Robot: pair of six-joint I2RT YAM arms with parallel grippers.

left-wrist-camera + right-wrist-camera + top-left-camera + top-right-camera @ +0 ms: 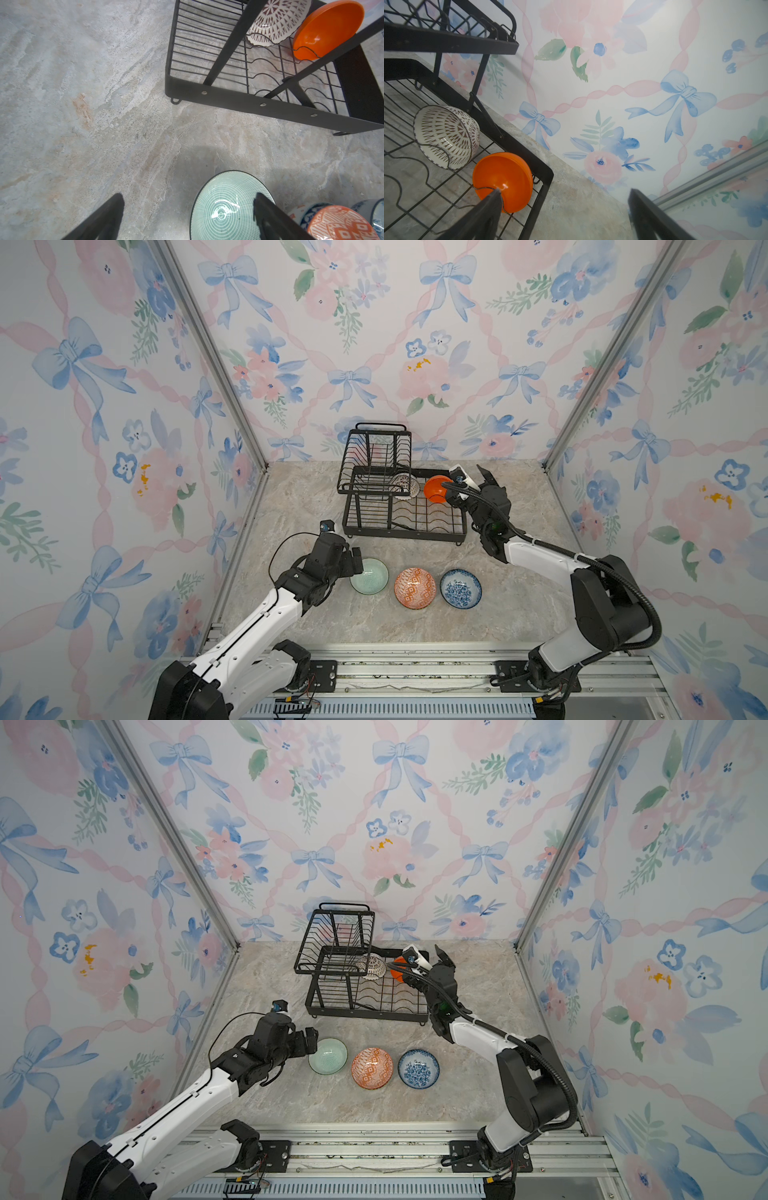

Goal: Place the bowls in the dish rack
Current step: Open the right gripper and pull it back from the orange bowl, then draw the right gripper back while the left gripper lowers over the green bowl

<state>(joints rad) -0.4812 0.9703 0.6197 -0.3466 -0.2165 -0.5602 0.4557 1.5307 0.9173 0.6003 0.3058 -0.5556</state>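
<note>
Veined stone-look tabletop (299, 497), floral bow wallpaper (457, 344); black wire dish rack (405, 532) cradling glossy orange bowl (434, 489); left gripper (188, 199), right gripper (564, 193) spread wide.

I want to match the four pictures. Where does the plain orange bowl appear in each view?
In a top view: plain orange bowl, right of centre, on edge in the dish rack, lower tray.
In a top view: same place, partly behind the right arm.
Left wrist: in the tray, behind a rack strut.
Right wrist: in the tray's corner, at a jaw's tip.
Shared landmark: the white-brown bowl beside it, in all four.
</note>
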